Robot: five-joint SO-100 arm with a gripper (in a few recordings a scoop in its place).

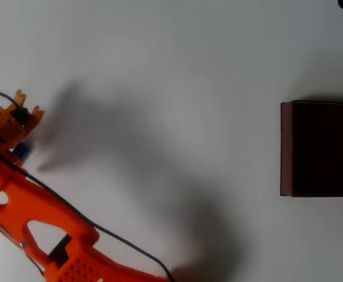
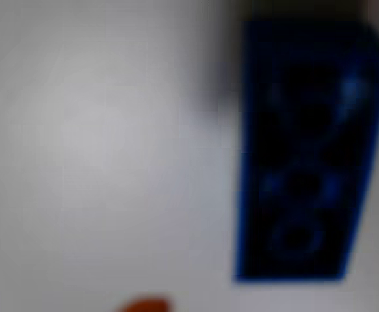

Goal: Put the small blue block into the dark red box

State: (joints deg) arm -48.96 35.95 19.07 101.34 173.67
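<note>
Overhead: orange arm [image 1: 36, 205] comes in from the bottom edge around 7 o'clock and runs up to 9 o'clock, with a dark cable along it. The gripper [image 1: 19, 126] sits at the far left on the white table [image 1: 159, 70]. The small blue block [image 1: 22, 151] shows as a blue sliver right against the gripper's lower side, mostly hidden under the orange parts. Can't tell from here whether the jaws are apart, closed, or pinching the block. The dark red box [image 1: 286, 147] is at 3 o'clock, well apart from gripper and block, cut off by the right edge; maroon left wall, nearly black inside. Soft arm shadow spreads across the middle of the table.

Wrist: heavily blurred. Small blue block [image 2: 303, 153] is large at 2–4 o'clock, long side vertical, round stud marks faintly visible, white table [image 2: 78, 130] behind. An orange bit of fingertip [image 2: 143, 305] pokes in at 6 o'clock, apart from the block. Jaw state can't be told here either.
</note>
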